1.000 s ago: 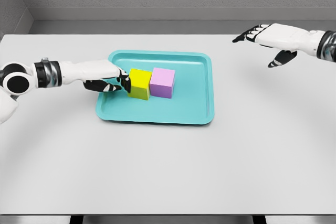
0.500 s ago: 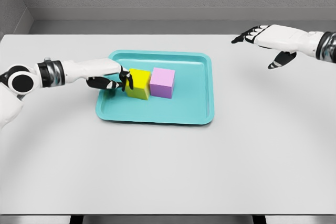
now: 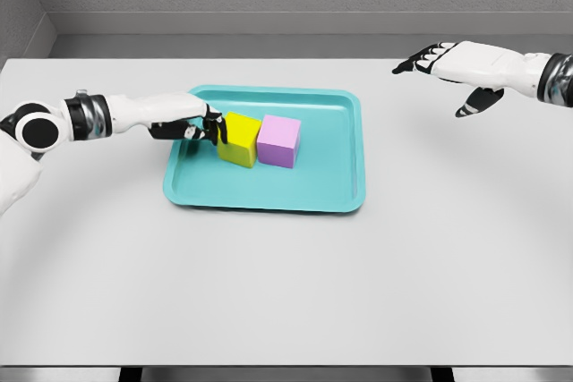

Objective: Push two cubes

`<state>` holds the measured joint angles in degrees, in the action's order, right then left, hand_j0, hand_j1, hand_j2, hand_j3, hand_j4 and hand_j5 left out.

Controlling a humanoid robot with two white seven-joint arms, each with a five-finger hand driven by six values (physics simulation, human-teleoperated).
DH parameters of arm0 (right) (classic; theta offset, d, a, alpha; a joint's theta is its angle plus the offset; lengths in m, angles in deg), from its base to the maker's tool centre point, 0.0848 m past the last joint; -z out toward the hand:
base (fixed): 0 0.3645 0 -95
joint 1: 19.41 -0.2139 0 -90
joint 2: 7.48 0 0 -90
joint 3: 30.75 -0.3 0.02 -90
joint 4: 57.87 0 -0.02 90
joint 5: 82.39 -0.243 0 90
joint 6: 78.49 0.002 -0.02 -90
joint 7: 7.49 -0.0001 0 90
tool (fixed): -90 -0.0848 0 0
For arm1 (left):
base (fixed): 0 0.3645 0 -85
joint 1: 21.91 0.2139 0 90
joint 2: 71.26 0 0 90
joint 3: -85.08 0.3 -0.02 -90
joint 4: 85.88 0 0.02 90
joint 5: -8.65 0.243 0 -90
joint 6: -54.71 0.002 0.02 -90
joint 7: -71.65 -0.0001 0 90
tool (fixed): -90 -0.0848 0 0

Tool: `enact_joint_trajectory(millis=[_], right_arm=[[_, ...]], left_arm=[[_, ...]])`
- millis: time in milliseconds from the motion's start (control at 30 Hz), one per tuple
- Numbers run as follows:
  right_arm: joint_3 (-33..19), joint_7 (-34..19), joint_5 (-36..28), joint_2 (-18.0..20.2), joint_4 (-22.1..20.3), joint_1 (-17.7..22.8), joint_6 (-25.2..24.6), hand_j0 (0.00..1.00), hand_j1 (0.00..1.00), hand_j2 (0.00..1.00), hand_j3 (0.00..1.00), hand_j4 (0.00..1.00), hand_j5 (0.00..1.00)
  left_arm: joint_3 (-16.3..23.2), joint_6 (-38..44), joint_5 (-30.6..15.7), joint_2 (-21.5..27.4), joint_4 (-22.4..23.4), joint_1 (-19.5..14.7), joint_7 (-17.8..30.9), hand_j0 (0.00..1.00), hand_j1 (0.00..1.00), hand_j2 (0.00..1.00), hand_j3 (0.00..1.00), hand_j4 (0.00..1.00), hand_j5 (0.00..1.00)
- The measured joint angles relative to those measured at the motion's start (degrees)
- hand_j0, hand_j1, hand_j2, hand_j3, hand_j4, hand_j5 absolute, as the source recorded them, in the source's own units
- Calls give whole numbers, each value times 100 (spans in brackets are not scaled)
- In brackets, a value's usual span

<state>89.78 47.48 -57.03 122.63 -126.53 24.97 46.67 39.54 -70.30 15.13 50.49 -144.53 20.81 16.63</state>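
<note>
Head view shows my left hand [image 3: 201, 128], fingers curled and gripping nothing, pressed to the yellow cube [image 3: 238, 140], which touches the pink cube [image 3: 278, 140] just beyond it in the tray [image 3: 349, 167]; I judge the push underway, both cubes mid-tray.

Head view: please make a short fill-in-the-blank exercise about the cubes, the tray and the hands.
1. The yellow cube and the pink cube sit side by side inside the ____ tray.
2. The ____ hand touches the yellow cube.
3. The cube farther from that hand is ____.
4. The right hand hovers over the table with its fingers ____.

Missing words: teal; left; pink; open
</note>
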Motion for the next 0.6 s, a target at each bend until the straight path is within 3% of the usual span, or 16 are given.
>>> enact_joint_trajectory(millis=[200,433,600], right_arm=[[1,0,-1,3,-30,0,0,100,100,100,100,100,100],[31,0,-1,8,-40,0,0,100,100,100,100,100,100],[42,0,0,9,-41,0,0,100,100,100,100,100,100]], left_arm=[[7,-12,-314,100,-102,-35,2,48,48,48,48,48,48],[39,-14,-702,519,-963,281,3,48,48,48,48,48,48],[55,-14,-702,398,-1062,404,3,48,48,48,48,48,48]])
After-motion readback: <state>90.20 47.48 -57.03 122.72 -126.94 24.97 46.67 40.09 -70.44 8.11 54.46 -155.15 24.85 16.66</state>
